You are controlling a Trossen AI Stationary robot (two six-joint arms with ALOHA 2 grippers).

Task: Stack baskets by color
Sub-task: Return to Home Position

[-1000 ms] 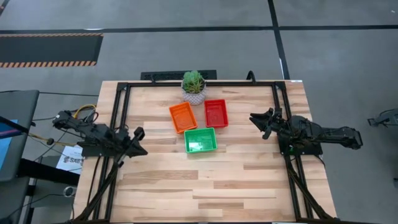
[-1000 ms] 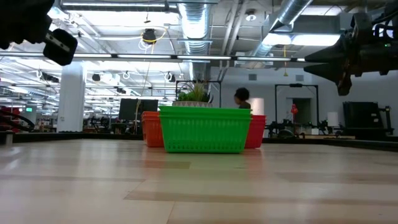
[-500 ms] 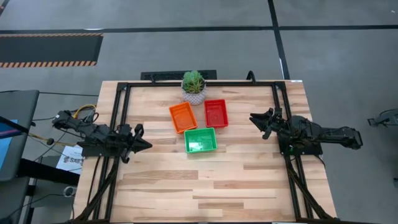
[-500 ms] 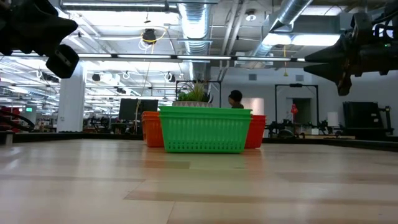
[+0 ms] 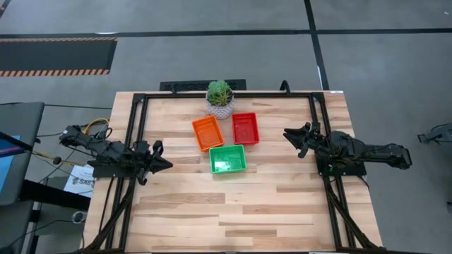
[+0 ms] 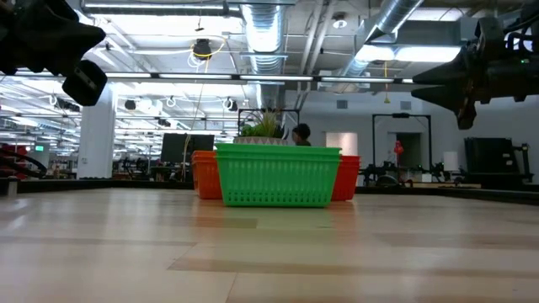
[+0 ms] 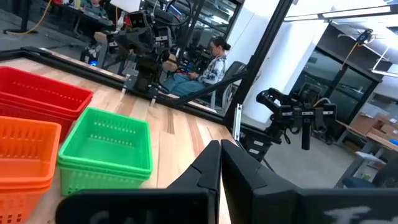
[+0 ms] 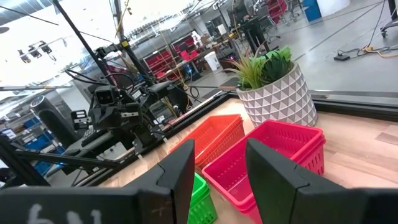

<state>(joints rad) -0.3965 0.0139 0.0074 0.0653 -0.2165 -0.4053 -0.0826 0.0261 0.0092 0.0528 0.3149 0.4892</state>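
Note:
Three groups of baskets rest on their bases at the table's far middle: orange point(image 5: 207, 132), red point(image 5: 245, 128) and, nearer, green point(image 5: 227, 159). In the left wrist view the red point(image 7: 37, 99) and orange point(image 7: 22, 155) ones show nested rims, and the green one point(image 7: 106, 149) stands beside them. My left gripper point(image 5: 164, 164) hovers shut at the table's left, pointing level toward the green basket. At the table's right my right gripper point(image 5: 289, 134) hovers open, with nothing between its fingers point(image 8: 183, 171), facing the red basket point(image 8: 273, 149).
A green plant in a white patterned pot point(image 5: 219, 99) stands just behind the baskets at the far edge. A black frame point(image 5: 138, 127) runs along the table's left, far and right sides. Bare wood point(image 5: 233, 212) lies in front of the baskets. A person point(image 6: 300, 133) passes in the room behind.
My left gripper has rolled about its own pointing line and swung slightly, staying shut and in place. The baskets and my right gripper have kept still.

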